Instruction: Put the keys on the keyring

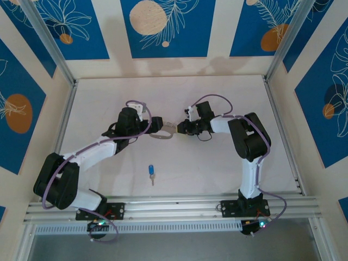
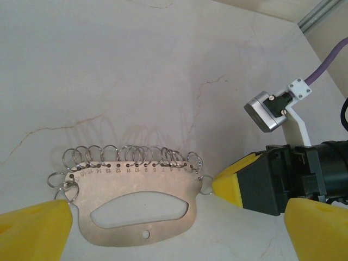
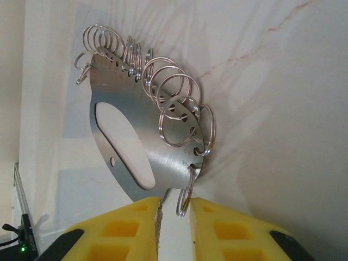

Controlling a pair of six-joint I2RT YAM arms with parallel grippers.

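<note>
- We read a lab robot cell: aluminium rails at the near edge of the table carry two arms.
- Blue printed panels wall it in.

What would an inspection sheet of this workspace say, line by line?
surface: white marbled table, faint veins
job's things: blue-headed key lies alone near the front edge; keyring, a metal plate with a row of numbered split rings, sits between the arms
clutter: nothing seen
grippers: left tool open, one finger on either side of the keyring; right tool part open at the keyring's end
cables: purple cable loops along each arm
surroundings: blue-and-cream patterned walls; aluminium rail in front
</note>
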